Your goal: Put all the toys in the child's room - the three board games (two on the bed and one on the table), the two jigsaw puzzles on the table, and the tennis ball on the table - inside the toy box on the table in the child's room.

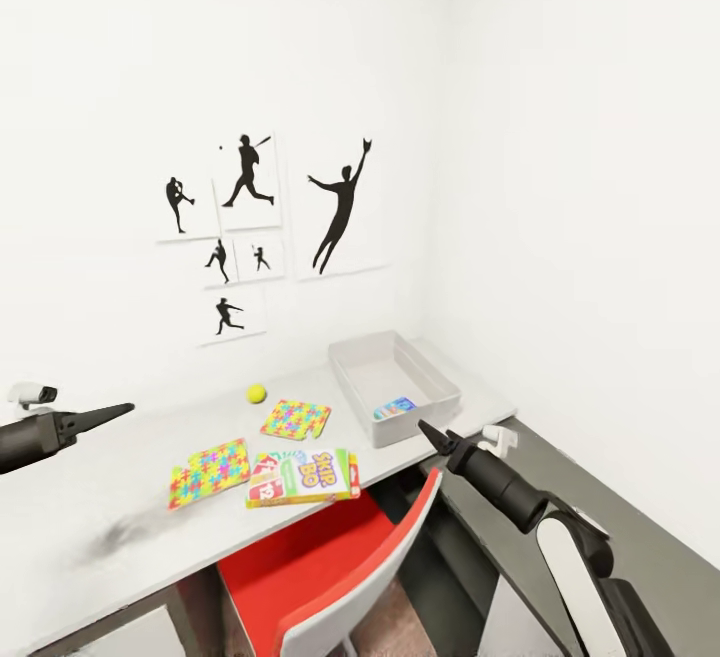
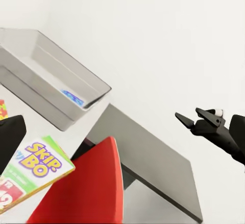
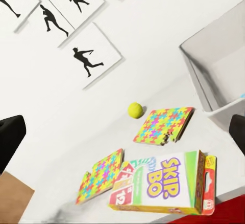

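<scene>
Toys are mostly waiting on the counter (image 1: 120,497): a blue game is lying in the toy box (image 1: 436,389), while Skip-Bo (image 1: 310,475), both puzzles (image 1: 208,472) and the ball (image 1: 257,394) are remaining, and both hands, left (image 1: 118,408) and right (image 1: 424,428), are hovering open and empty.

The bench (image 1: 120,477) was white, the toy box (image 1: 440,389) light grey, the tennis ball (image 1: 257,393) yellow-green, both jigsaw puzzles (image 1: 296,420) (image 1: 209,472) pastel mosaic, the Skip-Bo box (image 1: 305,475) green-edged with red, the chair (image 1: 310,567) red.

two jigsaw puzzles (image 1: 296,419) (image 1: 209,471), two board games (image 1: 305,477), one tennis ball (image 1: 257,394), one toy box (image 1: 437,393)
</scene>
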Robot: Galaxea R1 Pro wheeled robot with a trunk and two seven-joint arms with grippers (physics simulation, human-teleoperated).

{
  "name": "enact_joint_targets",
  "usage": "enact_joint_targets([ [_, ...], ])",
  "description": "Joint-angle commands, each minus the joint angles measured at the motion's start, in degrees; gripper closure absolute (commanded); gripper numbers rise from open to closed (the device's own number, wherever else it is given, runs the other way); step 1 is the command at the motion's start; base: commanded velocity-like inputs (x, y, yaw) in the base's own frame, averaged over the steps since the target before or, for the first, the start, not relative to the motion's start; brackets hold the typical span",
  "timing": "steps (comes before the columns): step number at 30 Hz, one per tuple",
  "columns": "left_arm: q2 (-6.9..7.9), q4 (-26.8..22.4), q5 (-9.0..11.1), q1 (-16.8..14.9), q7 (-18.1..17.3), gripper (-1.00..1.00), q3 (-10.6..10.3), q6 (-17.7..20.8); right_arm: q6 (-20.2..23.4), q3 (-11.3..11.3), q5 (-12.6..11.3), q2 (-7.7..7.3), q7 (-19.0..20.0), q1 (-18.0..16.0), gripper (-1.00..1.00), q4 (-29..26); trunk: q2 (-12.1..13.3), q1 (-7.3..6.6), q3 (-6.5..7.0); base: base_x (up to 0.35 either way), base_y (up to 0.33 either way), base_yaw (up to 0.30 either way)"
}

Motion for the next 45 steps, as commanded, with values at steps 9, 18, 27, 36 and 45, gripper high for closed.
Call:
enact_joint_targets([
  [9,-0.03,0.0,-0.1,-0.1,-0.3,-1.00,0.0,0.5,0.3,0.1,-0.2,0.03,-0.2,0.0,-1.00,0.0,-0.1,0.00,0.08,-0.179,0.000,0.274],
  [18,-0.03,0.1,-0.2,0.0,-0.3,-1.00,0.0,0.5,0.3,0.2,0.1,0.06,-0.2,0.0,-1.00,-0.1,-0.1,0.00,0.27,-0.168,0.000,0.282],
  [27,-0.03,0.1,-0.2,0.0,-0.3,-1.00,0.0,0.5,0.3,0.2,0.2,0.07,-0.2,0.0,-1.00,-0.1,-0.1,0.00,0.41,-0.143,0.000,0.283],
  [36,-0.03,0.1,-0.2,0.0,-0.3,-1.00,0.0,0.5,0.4,0.2,0.1,0.07,-0.2,0.0,-1.00,-0.1,-0.1,0.00,0.42,-0.080,0.000,0.283],
  [45,-0.03,0.1,-0.1,0.0,-0.3,-1.00,0.0,0.5,0.4,0.3,0.1,0.11,-0.3,0.0,-1.00,-0.1,-0.1,0.00,0.42,-0.027,0.000,0.284],
])
